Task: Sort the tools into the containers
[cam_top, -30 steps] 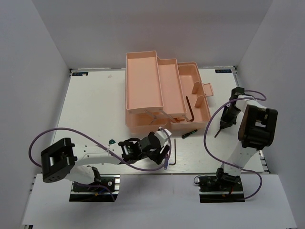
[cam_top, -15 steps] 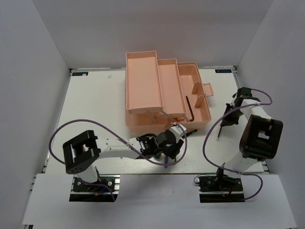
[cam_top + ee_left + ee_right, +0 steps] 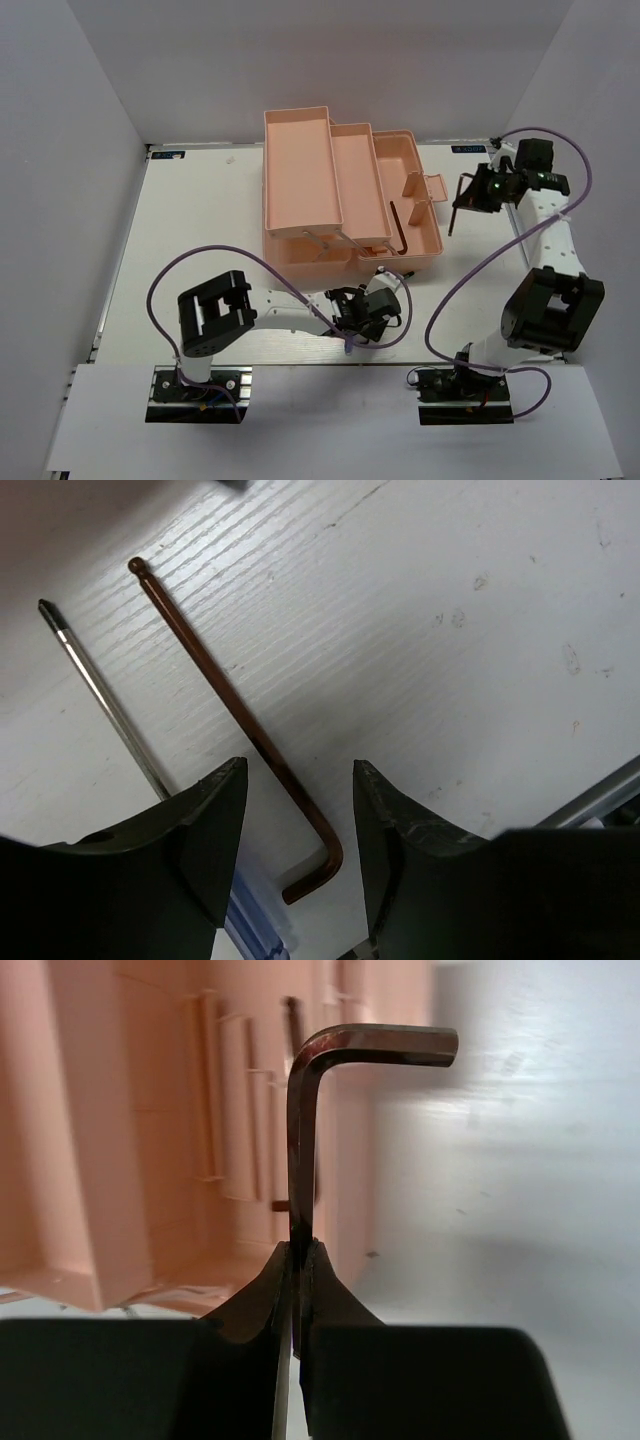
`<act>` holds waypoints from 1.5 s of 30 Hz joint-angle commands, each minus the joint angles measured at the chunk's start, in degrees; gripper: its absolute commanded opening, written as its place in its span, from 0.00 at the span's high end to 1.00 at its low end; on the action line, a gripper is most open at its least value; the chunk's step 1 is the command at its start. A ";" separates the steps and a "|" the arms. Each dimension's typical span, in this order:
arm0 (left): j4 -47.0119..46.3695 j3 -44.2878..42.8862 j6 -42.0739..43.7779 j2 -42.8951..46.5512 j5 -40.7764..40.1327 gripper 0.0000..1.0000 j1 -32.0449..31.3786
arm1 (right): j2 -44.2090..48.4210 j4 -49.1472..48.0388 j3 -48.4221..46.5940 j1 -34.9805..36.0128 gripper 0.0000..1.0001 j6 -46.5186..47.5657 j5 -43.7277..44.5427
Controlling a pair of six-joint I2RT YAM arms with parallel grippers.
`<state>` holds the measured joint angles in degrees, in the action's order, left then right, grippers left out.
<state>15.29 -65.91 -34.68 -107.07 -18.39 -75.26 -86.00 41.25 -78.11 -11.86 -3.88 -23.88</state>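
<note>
Right end effector [image 3: 298,1250], clamped on a hex key [image 3: 300,1110], had risen beside the toolbox's [image 3: 295,170] right wall, ready to deposit; left end effector [image 3: 297,770], half-open, now straddled a second hex key [image 3: 240,715] lying before the toolbox

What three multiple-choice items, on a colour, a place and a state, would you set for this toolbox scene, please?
1. The toolbox is: A blue; B grey; C peach-pink.
2. The loose hex key below the left gripper lies: A on the table; B in the toolbox; C on the right arm.
3. The right gripper is: A open and empty; B shut on a second hex key; C out of view.
Key: C, its trays show that colour; A, white tabletop lies under it in the left wrist view; B, the jaws pinch its shaft in the right wrist view.
</note>
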 commanded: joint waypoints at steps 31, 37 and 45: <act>22.41 -13.45 -11.81 -15.01 -10.87 0.80 -3.92 | 4.69 -2.05 2.78 9.23 0.37 0.89 -2.93; 24.35 -14.77 -12.35 -16.07 -11.49 0.99 -4.97 | 8.21 -0.74 3.22 7.03 0.15 0.37 -4.07; 16.10 -17.14 -4.71 -5.62 -9.12 1.00 -6.74 | 12.78 -2.05 7.17 2.90 0.10 -0.78 4.18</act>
<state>32.51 -82.94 -43.05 -118.17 -31.55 -80.64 -75.94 40.49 -72.27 -7.11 -3.36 -23.57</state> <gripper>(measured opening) 0.138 0.899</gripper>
